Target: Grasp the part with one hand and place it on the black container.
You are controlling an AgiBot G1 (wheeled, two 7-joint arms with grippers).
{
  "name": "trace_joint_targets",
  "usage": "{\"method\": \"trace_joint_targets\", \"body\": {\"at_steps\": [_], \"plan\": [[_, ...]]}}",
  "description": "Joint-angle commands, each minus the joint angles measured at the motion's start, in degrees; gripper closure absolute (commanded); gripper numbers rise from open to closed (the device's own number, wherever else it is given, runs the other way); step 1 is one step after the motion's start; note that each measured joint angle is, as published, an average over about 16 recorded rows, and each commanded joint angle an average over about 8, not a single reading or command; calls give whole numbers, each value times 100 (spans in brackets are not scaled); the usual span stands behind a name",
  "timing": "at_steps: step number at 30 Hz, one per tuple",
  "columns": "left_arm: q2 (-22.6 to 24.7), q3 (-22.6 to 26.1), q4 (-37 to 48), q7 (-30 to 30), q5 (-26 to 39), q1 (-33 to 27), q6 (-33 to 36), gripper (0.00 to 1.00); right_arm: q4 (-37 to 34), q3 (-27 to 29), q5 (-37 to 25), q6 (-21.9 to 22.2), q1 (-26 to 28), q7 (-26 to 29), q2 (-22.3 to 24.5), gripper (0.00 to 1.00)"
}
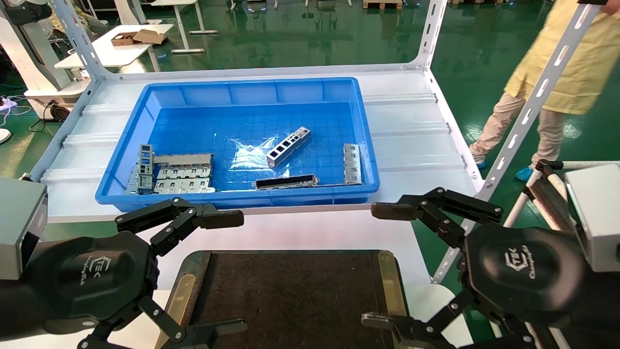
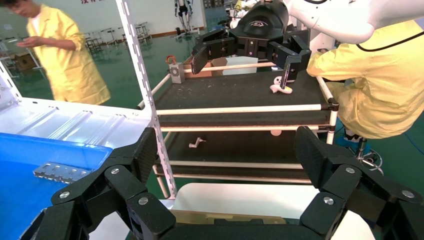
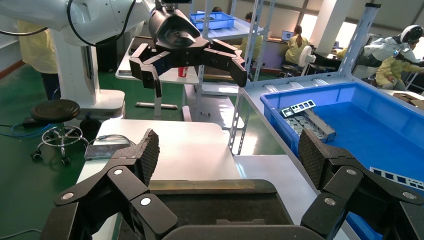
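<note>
Part [image 1: 287,146] lies in bin, beyond both tools.

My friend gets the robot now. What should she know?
Left hand is open and empty, high over the near left side of the black tray.
Right hand is open and empty, at the tray's right side.
The silver bar with square windows lies in the middle of the blue bin.
Done: nothing yet, and nothing is on the tray.
Left: grab the bar with one hand and put it on the tray.
</note>
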Motion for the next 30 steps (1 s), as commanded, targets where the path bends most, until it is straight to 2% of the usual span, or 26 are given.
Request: {"method": "trace_joint_targets", "body": {"at_steps": [1, 30], "plan": [[0, 0, 0, 0, 0, 0, 0, 0, 0, 0, 0, 0, 0, 0, 0, 0], [-4, -1, 0, -6, 7, 0, 1, 0, -1, 0, 0, 0, 1, -1, 0, 0]]}}
